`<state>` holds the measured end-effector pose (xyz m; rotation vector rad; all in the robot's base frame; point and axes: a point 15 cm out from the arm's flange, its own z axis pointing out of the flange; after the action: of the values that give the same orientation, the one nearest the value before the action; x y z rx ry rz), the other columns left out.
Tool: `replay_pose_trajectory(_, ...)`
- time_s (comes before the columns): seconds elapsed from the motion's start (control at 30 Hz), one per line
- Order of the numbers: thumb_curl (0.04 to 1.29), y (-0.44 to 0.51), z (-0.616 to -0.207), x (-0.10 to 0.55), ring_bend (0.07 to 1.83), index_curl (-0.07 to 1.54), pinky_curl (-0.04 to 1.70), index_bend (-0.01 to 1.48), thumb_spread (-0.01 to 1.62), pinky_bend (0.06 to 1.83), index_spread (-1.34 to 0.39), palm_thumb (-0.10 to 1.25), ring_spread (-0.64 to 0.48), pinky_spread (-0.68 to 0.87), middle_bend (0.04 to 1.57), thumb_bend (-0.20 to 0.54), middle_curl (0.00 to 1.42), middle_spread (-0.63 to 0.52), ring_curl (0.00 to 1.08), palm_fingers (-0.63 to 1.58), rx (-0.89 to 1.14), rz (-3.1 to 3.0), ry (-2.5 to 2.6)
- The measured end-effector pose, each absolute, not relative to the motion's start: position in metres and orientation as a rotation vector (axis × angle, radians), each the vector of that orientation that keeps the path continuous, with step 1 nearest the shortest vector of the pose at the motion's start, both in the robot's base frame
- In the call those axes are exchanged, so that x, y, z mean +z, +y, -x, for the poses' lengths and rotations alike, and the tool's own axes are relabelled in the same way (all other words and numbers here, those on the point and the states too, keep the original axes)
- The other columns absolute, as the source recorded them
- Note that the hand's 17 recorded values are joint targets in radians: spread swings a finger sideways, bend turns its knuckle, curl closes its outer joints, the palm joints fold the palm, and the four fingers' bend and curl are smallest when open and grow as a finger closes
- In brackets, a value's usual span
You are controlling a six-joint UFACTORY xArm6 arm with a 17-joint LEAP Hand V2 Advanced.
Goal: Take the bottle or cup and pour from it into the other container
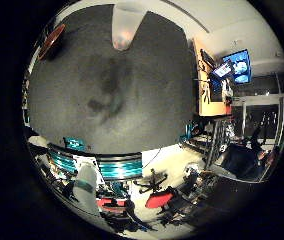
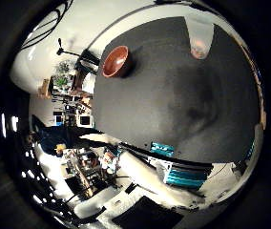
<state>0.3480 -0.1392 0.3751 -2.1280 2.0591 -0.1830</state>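
Observation:
A pale translucent cup (image 1: 126,27) stands on the dark grey table (image 1: 102,90), near its far edge. The right thumb side palm view also shows the cup (image 2: 201,42) and a red-brown bowl (image 2: 115,61) further along the same table (image 2: 183,105). The bowl (image 1: 50,40) also shows at the table's edge in the right little finger side palm view. My hand (image 1: 87,180) is high over the table, well away from the cup and the bowl. It holds nothing.
Beyond the table's edge the room is cluttered: a lit monitor (image 1: 240,68) on an orange desk (image 1: 204,85), and black and red chairs (image 1: 157,195) on the floor. More desks and equipment (image 2: 69,105) lie past the bowl's side.

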Motion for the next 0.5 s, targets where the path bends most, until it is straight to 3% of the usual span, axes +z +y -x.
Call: replay_pose_trajectory(0.5, 0.28, -0.199, -0.395, 0.397, 0.26, 0.26, 0.31, 0.15, 1.0, 0.37, -0.25, 0.29, 0.16, 0.36, 0.22, -0.025, 0.34, 0.06, 0.26, 0.09, -0.106, 1.943, 2.012)
